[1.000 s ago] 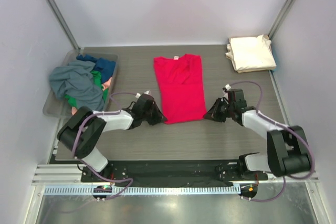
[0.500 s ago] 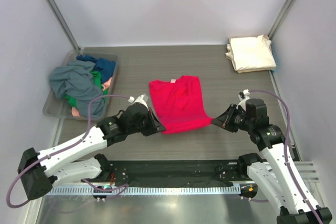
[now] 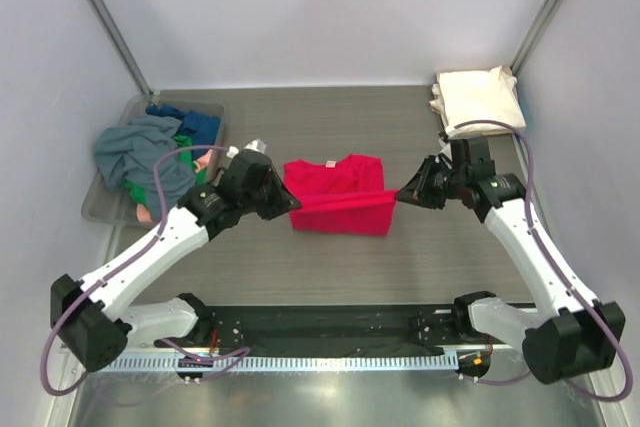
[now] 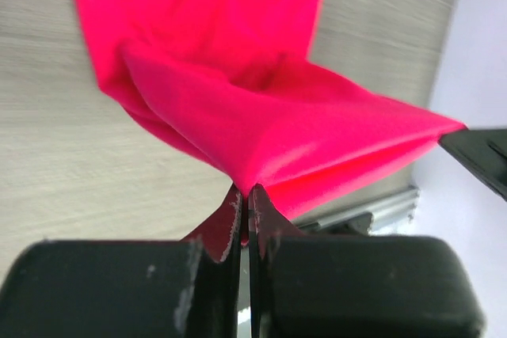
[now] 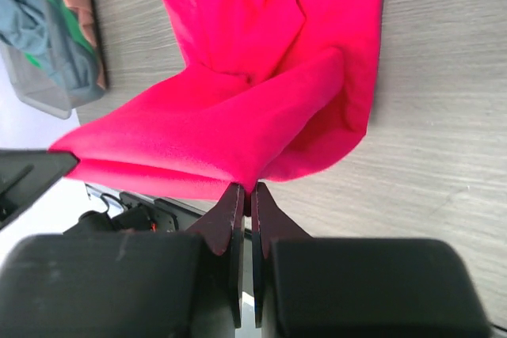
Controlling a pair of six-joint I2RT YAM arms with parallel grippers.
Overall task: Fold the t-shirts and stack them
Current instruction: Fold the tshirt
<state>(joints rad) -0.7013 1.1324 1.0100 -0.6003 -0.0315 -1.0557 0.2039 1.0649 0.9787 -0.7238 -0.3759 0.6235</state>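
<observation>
The red t-shirt (image 3: 338,197) lies at mid-table, its near hem lifted and stretched taut between both grippers, doubled over its far part. My left gripper (image 3: 291,205) is shut on the hem's left corner; the cloth (image 4: 261,124) runs from its jaws in the left wrist view. My right gripper (image 3: 400,195) is shut on the right corner, and the cloth (image 5: 253,100) shows in the right wrist view. A cream-white folded t-shirt (image 3: 478,101) sits at the far right corner. Grey, blue, green and pink t-shirts (image 3: 150,159) are heaped at the left.
A clear plastic bin (image 3: 100,205) at the left edge holds the heap; its corner shows in the right wrist view (image 5: 43,96). Metal frame posts stand at the back corners. The arms' base rail (image 3: 330,327) runs along the near edge.
Both grippers have lifted the shirt's near hem and carried it away from the arm bases, over the shirt's far part. The shirt now looks about half as long.
</observation>
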